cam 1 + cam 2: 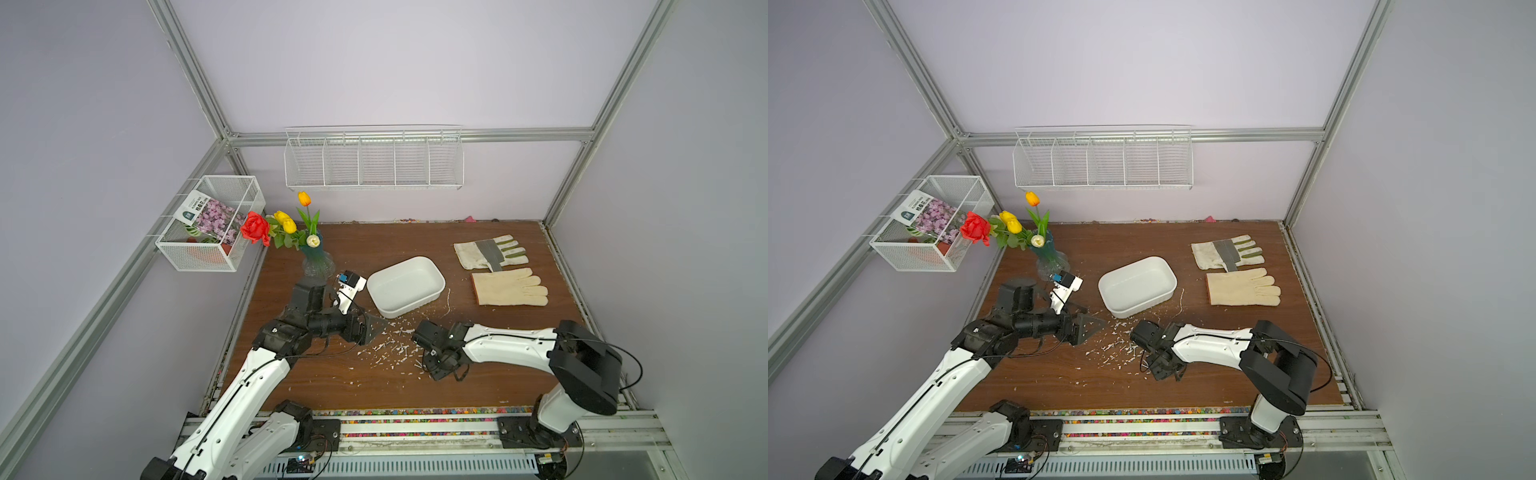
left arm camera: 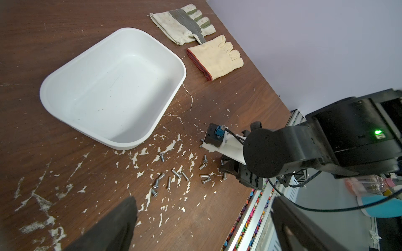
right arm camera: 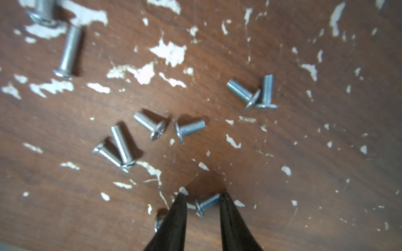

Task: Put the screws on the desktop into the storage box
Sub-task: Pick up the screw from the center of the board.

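We see the right gripper (image 3: pixel 204 191) down at the desktop (image 1: pixel 324 386), on the robot's side of the storage box (image 1: pixel 405 286). Its black jaws stand narrowly parted around one screw (image 3: pixel 207 203), not yet pinching it. More screws (image 2: pixel 176 173) lie scattered nearby. The left gripper (image 1: pixel 376 328) hovers by the box's near corner, jaws spread wide.

About thirteen screws (image 2: pixel 176 173), one storage box (image 2: pixel 113 87), two gloves (image 2: pixel 217 57), two wire baskets (image 1: pixel 374 166)
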`<control>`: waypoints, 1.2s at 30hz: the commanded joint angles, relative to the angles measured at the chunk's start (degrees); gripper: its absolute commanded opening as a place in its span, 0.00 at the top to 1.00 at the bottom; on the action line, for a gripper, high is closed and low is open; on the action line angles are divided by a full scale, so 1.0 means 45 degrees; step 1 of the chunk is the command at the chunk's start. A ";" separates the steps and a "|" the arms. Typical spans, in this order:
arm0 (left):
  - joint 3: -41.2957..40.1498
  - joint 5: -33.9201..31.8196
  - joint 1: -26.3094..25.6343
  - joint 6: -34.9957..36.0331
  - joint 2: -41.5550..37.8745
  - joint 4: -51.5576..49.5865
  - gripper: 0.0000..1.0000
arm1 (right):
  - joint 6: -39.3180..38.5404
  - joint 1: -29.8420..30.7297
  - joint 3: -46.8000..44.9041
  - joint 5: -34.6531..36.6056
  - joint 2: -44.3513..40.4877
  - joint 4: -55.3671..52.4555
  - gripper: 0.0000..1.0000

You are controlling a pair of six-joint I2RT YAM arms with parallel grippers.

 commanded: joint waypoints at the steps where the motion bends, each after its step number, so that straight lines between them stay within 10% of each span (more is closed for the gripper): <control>1: -0.0172 0.0024 -0.0028 -0.0048 -0.0098 0.0086 0.00 | 0.0214 0.0076 0.0058 0.0235 0.0443 0.0408 0.73; 36: -0.0172 0.0043 -0.0027 -0.0033 -0.0114 0.0088 0.00 | -0.0047 0.0080 0.0273 0.0488 0.0424 0.0108 0.84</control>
